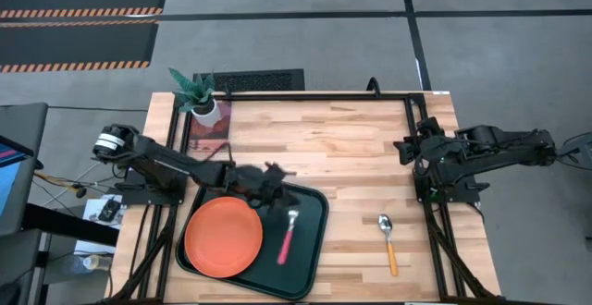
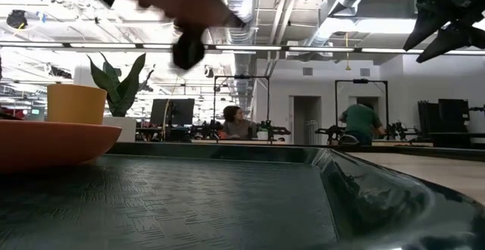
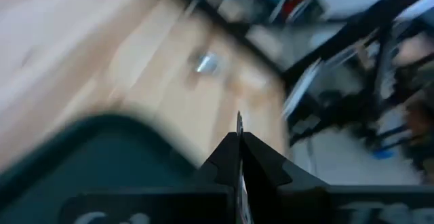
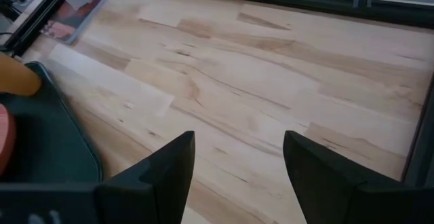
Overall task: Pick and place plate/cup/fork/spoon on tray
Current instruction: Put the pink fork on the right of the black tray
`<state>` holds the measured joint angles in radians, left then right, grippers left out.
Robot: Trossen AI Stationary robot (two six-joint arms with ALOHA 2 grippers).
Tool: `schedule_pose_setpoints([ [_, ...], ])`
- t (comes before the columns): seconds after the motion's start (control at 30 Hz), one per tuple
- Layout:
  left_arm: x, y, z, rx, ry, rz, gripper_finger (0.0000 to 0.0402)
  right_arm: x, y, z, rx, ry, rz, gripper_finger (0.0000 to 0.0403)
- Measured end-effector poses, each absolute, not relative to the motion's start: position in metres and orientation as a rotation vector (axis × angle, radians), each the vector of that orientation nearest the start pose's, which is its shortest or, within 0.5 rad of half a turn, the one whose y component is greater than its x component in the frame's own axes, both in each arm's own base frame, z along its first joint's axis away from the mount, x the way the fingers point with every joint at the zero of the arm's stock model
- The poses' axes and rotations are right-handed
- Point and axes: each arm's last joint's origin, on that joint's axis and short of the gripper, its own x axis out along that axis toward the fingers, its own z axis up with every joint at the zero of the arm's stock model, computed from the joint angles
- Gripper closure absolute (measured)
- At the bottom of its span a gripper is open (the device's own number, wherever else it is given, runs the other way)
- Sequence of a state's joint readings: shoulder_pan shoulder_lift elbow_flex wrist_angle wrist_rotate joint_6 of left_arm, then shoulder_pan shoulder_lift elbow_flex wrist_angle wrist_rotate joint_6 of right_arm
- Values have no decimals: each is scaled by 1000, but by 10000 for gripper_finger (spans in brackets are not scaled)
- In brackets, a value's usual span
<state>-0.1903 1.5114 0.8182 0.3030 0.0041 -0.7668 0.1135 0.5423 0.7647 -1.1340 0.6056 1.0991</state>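
The dark green tray (image 1: 310,250) lies at the table's near left. The orange-red plate (image 1: 222,236) lies on its left part, and the fork (image 1: 288,236) with the pink-red handle is in my left gripper. The spoon (image 1: 388,242) lies on the bare table to the right of the tray. The orange-yellow cup (image 2: 76,103) stands on the tray, near its far edge and also shows in the right wrist view (image 4: 17,76); in the high view my left arm hides it. My left gripper (image 1: 277,194) is shut on the fork above the tray's far edge. My right gripper (image 1: 407,148) is open and empty, raised at the table's right.
A white pot with a green plant (image 1: 199,97) stands at the far left corner, with a reddish card (image 1: 211,137) beside it. Bare wood (image 1: 342,148) lies between the two arms. People stand in the room beyond (image 2: 362,121).
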Motion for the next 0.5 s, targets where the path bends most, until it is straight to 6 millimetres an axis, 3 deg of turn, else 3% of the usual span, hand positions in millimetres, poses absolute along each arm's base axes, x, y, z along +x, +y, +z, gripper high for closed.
schedule_pose_setpoints([
  [0.1, 301, -63, 188, -703, 480, -26, 401, 77, -8, 280, 686, 505, -855, 152],
  [0.2, 298, -66, 182, -706, 415, -44, 401, 77, -8, 280, 685, 506, -855, 152],
  [0.5, 307, -97, 137, -699, 535, -133, 401, 77, -8, 280, 686, 506, -855, 152],
])
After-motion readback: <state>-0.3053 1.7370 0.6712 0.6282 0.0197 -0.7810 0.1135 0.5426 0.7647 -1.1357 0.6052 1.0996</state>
